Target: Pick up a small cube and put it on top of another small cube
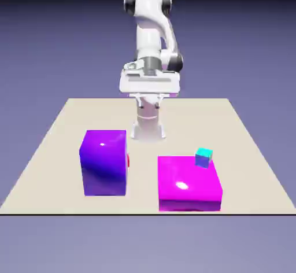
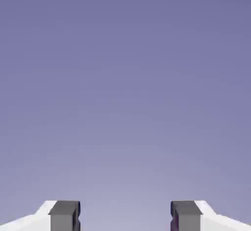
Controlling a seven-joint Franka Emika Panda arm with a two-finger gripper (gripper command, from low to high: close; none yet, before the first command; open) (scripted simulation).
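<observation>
The small cube is out of view in the hand view. My gripper (image 1: 149, 94) hangs high above the far part of the table, well behind and above all the blocks. In the hand view my gripper (image 2: 125, 218) is open: the two grey fingertips (image 2: 64, 216) stand far apart at the bottom edge with only the plain backdrop between them. A cyan cube (image 1: 203, 157) sits at the far right corner of the magenta block (image 1: 188, 185). A thin red sliver (image 1: 128, 161) shows at the right side of the purple block (image 1: 104, 162), mostly hidden by it.
The tall purple block stands at the exterior view's left and the lower magenta block at its right, both near the front edge of the beige table (image 1: 243, 139). The robot's base (image 1: 148, 128) stands behind them in the middle.
</observation>
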